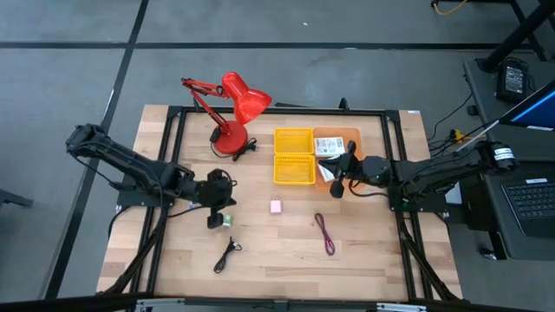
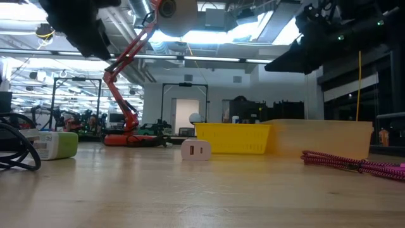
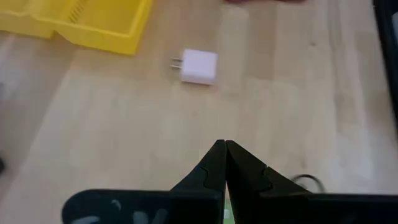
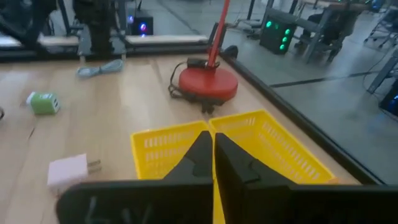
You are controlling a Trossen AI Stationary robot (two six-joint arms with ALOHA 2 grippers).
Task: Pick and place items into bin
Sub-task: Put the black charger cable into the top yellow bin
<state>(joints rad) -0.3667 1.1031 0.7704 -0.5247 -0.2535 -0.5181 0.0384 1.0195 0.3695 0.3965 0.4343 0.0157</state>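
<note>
We see both pincers closed on nothing: the left pincer [image 1: 214, 222] just beside the green piece [image 1: 227, 220], the right pincer [image 1: 336, 189] apparently above the orange bin [image 1: 347, 135].

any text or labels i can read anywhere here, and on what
No text is readable in any view.
White packets in the orange bin: dark print, too small to read.
Green charger: grey marks on its end, too blurred to read.
Pink charger: no marking visible.
Yellow bins, red lamp: no lettering visible.
</note>
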